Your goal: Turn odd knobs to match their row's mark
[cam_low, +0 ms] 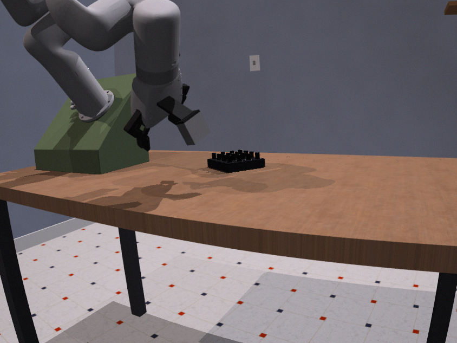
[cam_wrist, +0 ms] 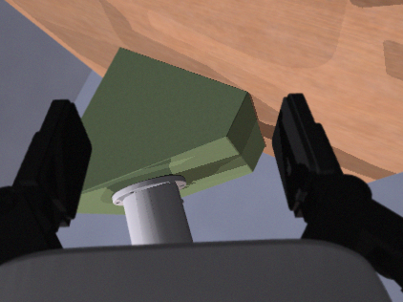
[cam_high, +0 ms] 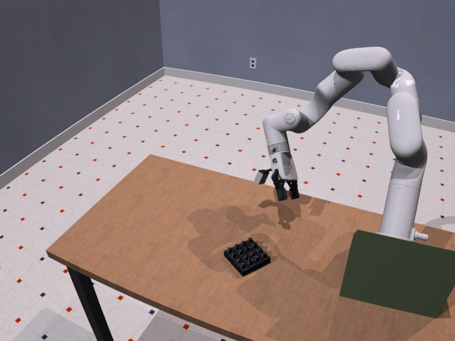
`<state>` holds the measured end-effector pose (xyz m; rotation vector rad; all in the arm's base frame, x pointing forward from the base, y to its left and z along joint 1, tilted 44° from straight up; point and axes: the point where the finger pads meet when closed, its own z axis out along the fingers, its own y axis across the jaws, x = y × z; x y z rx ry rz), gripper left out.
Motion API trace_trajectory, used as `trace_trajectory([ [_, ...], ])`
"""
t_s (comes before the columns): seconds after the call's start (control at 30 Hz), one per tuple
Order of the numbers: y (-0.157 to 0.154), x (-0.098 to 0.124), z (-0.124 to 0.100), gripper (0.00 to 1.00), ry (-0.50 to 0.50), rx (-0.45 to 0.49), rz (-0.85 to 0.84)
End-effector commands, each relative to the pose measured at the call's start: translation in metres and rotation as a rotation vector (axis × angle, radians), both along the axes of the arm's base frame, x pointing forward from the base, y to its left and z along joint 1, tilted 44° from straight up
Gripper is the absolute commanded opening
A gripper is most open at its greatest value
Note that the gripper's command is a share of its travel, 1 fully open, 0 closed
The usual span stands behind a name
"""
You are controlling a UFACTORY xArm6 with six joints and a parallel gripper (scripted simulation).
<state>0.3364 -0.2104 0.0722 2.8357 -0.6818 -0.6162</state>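
- One knob box (cam_high: 247, 260) is what I take as my landmark: a small black square unit standing flat on the wooden worktop (cam_high: 144, 211), toward the near edge in the top view.
- Sixteen knobs stand up from it in a four-by-four grid, but I cannot read their white lines, the marks or the printed names from any view.
- I see my pincer (cam_high: 286, 194) hanging in the air above the worktop, up and to the right of the knob box in the top view, well apart from it and touching nothing.
- Its two black fingers stand fully apart with nothing between them; the wrist view shows the green base, the arm's foot and the worktop beyond the empty gap.
- In the exterior view the pincer (cam_low: 142, 136) sits left of the knob box (cam_low: 236, 162) and higher than its knobs, fingers pointing down.
- A small grey camera block (cam_low: 193, 127) juts from the wrist on the side toward the knob box.
- The green wedge-shaped base (cam_high: 394, 272) carrying the arm (cam_high: 404, 136) rests on the worktop to the right of the knob box in the top view, apart from it.
- Through the wrist view I look back at that green base (cam_wrist: 162, 127) and the arm's foot, not at the knob box, which is out of that frame.
- Soft shadows of the arm fall on the worktop around and behind the knob box.
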Motion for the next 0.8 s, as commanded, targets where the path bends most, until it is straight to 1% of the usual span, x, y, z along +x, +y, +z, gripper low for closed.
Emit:
trace_trajectory([
  [0.0,0.007,0.016,-0.014,1.0,0.027,-0.121,-0.019],
  [0.03,0.008,0.019,-0.017,1.0,0.028,-0.143,-0.021],
  [0.1,0.008,0.019,-0.017,1.0,0.028,-0.143,-0.021],
  [0.13,0.011,0.024,-0.022,1.0,0.027,-0.178,-0.024],
  [0.17,0.016,0.032,-0.029,1.0,0.022,-0.233,-0.029],
  [0.2,0.018,0.036,-0.032,1.0,0.018,-0.254,-0.03],
  [0.23,0.018,0.036,-0.032,1.0,0.018,-0.254,-0.03],
  [0.37,0.03,0.052,-0.046,1.0,-0.008,-0.357,-0.034],
  [0.4,0.03,0.052,-0.046,1.0,-0.008,-0.357,-0.034],
  [0.57,0.048,0.072,-0.064,1.0,-0.062,-0.472,-0.036],
  [0.6,0.051,0.075,-0.067,1.0,-0.071,-0.488,-0.036],
  [0.67,0.051,0.075,-0.067,1.0,-0.071,-0.488,-0.036],
  [0.73,0.063,0.086,-0.077,1.0,-0.113,-0.545,-0.036],
  [0.77,0.066,0.088,-0.079,1.0,-0.123,-0.557,-0.036],
])
